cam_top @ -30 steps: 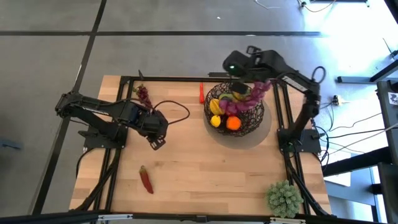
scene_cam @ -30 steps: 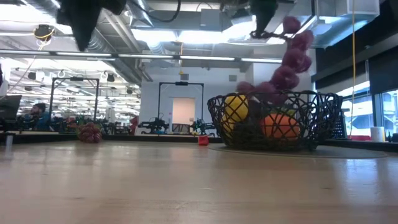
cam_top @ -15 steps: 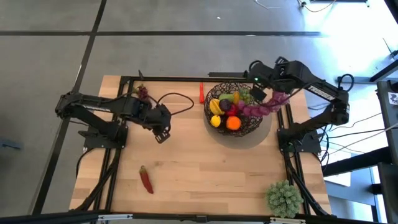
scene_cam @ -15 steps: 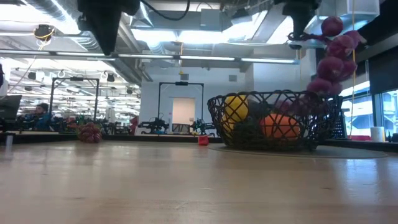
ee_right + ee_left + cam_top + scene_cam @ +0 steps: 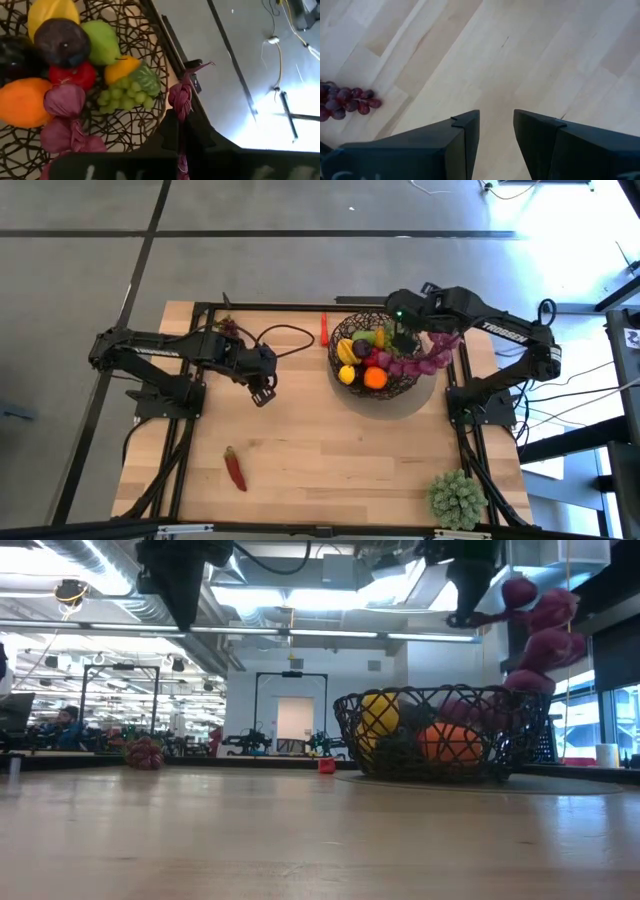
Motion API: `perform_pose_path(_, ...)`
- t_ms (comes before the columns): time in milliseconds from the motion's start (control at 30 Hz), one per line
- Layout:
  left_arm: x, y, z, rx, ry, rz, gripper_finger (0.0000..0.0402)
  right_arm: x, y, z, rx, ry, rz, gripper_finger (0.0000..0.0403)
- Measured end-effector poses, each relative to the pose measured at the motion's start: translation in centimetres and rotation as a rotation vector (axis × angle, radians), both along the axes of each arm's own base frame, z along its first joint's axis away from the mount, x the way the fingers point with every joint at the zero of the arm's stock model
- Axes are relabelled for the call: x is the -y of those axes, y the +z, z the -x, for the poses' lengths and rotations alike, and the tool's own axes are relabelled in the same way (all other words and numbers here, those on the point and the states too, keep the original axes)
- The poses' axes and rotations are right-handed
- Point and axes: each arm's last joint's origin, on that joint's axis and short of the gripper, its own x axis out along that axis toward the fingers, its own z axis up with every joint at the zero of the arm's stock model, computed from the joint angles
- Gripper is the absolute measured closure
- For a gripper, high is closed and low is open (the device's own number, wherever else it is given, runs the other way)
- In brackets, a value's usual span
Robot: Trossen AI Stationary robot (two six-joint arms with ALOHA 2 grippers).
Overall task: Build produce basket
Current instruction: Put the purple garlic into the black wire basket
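The basket, a dark open-weave bowl, stands at the far right and holds produce: an orange, yellow fruits, green grapes and a red apple. My right gripper hovers over its right side, shut on a string of purple onions. My left gripper hangs open above bare wood left of centre, with nothing between its fingers. Purple grapes lie at the far left, and a red chilli lies near the front. My right gripper pinches the twisted stem at the string's upper end between its two fingers, with the stem tip sticking out past them. The fingers slant down from above. The string loops out over the right rim, and its lower onions lie inside the basket.
A small red piece lies at the far edge, left of the basket. A spiky pale green plant ball sits at the near right corner. A black cable loops behind my left arm. Bare wood spans the table's middle and front.
My right gripper has carried the purple onion string from the basket's far rim toward the table's right edge and downward, rolling as it went. The string's upper part swung out over the right rim while its lower onions stayed in the basket. My left gripper shifted a little toward the far right.
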Motion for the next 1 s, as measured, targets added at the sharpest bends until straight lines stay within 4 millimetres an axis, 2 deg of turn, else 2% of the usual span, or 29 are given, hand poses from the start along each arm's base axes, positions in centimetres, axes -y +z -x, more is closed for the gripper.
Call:
perform_pose_path(233,0.1,0.0,0.0,-0.001,-0.011,0.024,0.0292,0.6,-3.3,-0.9,-0.029,0.021,0.005,0.0403)
perform_pose_path(367,0.1,0.0,0.0,-0.001,-0.011,0.024,0.0292,1.2,-4.8,-1.7,-0.052,0.059,0.103,0.0403)
perform_pose_path(700,0.1,0.0,0.0,-0.002,-0.01,0.025,0.0292,4.1,-4.9,-2.7,0.031,0.166,0.186,0.0403)
perform_pose_path(1000,0.1,0.0,0.0,-0.001,-0.01,0.025,0.0292,7.0,-6.1,-2.2,0.04,0.22,0.167,0.0403)
